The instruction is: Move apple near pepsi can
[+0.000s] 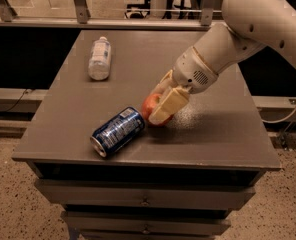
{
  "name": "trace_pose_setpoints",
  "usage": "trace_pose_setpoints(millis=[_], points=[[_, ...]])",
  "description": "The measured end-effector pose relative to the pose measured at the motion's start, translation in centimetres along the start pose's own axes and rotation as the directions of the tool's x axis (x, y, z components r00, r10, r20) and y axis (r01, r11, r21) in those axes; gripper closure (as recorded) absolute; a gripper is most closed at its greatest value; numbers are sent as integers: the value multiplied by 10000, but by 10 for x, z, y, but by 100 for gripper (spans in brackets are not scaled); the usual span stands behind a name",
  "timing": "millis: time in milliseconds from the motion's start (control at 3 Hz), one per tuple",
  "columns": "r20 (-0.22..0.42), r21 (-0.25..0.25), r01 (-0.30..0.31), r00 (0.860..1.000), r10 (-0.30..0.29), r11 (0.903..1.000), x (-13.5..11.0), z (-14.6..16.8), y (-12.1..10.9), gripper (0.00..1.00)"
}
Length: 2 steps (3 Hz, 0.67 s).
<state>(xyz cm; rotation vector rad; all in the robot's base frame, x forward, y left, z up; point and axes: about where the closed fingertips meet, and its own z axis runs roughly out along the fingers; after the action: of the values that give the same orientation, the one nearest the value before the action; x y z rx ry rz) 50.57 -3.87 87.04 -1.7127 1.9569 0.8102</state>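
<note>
The pepsi can (pixel 117 131), dark blue with white markings, lies on its side near the front of the grey table (pixel 78 109). The red apple (pixel 150 107) sits just right of the can's far end, very close to it. My gripper (pixel 159 108) comes in from the upper right on the white arm and its cream fingers (pixel 167 105) are opening around the apple, which rests at table level. Most of the apple is hidden behind the near finger.
A clear plastic bottle with a white cap (pixel 99 58) lies on the table's back left. Drawers (pixel 145 199) sit below the front edge. A rail and dark gap run behind the table; a speckled floor lies around it.
</note>
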Motion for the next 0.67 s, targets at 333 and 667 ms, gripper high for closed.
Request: trace_pose_setpoints(millis=[333,667], points=[[17,-54,35,10000,-35,10000,1,2,-1,0],[123,6,-14,9999,14,10000,3,-3,-1,0]])
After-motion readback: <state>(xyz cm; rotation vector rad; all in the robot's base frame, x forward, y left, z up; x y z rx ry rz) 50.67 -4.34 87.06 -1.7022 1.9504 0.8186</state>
